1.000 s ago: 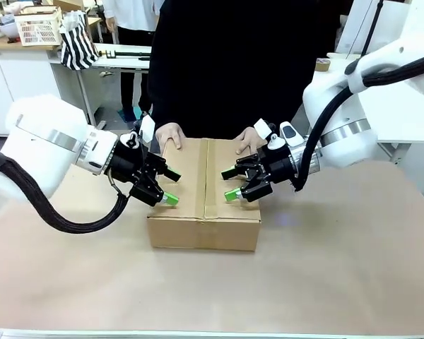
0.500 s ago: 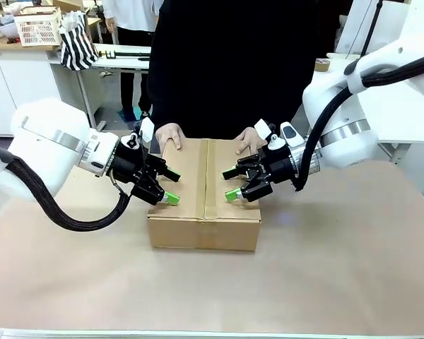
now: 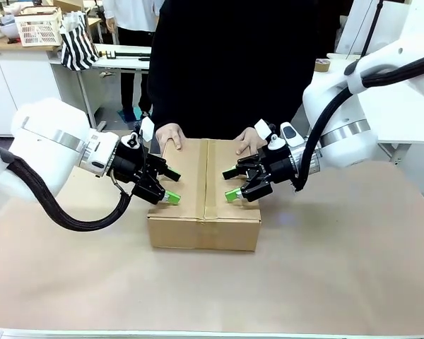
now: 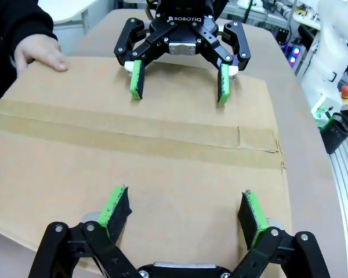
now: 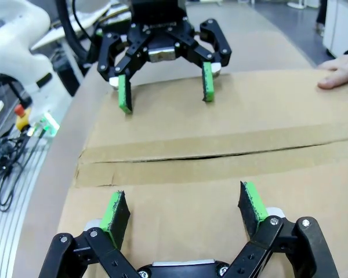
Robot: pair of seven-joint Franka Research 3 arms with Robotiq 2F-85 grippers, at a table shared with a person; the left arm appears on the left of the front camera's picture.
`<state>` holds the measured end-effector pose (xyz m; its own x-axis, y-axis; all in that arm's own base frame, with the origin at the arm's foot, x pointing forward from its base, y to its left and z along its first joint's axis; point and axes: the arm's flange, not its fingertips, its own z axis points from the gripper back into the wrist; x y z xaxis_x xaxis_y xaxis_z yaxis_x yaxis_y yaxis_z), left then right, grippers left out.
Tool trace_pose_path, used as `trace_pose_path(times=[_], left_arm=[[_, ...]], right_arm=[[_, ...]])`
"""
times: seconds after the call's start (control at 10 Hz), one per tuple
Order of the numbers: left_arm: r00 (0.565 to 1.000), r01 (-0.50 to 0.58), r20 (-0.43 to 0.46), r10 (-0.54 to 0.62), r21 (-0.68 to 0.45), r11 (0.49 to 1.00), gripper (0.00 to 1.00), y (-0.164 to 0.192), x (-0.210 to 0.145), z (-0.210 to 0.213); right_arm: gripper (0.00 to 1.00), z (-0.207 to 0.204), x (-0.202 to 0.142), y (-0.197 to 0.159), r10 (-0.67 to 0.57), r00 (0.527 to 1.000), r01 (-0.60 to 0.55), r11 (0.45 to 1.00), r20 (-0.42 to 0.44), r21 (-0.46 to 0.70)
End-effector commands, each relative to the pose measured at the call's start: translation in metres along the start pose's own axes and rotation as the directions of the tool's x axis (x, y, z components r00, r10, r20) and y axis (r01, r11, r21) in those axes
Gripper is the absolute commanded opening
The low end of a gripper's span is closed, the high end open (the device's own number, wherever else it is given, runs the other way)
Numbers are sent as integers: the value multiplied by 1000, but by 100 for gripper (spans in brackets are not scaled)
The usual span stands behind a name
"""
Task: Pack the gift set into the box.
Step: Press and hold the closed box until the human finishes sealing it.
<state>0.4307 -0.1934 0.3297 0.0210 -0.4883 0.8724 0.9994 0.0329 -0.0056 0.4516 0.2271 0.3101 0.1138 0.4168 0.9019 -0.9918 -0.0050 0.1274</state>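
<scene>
The box (image 3: 203, 205) is set on the middle of the table (image 3: 325, 268) with its top flaps folded shut, so packing is judged nearly done. A gap along the seam suggests sealing is left. The left gripper (image 3: 172, 185) and right gripper (image 3: 230, 183) are held over the flaps, jaws wide and empty. The person's 2 hands (image 3: 171, 134) are laid on the far edge. The contents are hidden.

A robotics lab is showing itself: cables (image 5: 4, 159) are trailing beside an emergency-stop button (image 5: 21, 114), and a cluttered workbench (image 3: 124, 55) is standing behind.
</scene>
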Motion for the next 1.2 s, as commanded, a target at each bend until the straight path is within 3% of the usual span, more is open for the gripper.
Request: trace_pose_path(times=[0.0,1.1], left_arm=[[1000,3,-5,-3,-5,1000,100,-1,-1,0],[1000,3,-5,-3,-5,1000,100,-1,-1,0]], right_arm=[[100,-1,-2,0,-3,1000,3,1000,-3,-1],[100,-1,-2,0,-3,1000,3,1000,-3,-1]])
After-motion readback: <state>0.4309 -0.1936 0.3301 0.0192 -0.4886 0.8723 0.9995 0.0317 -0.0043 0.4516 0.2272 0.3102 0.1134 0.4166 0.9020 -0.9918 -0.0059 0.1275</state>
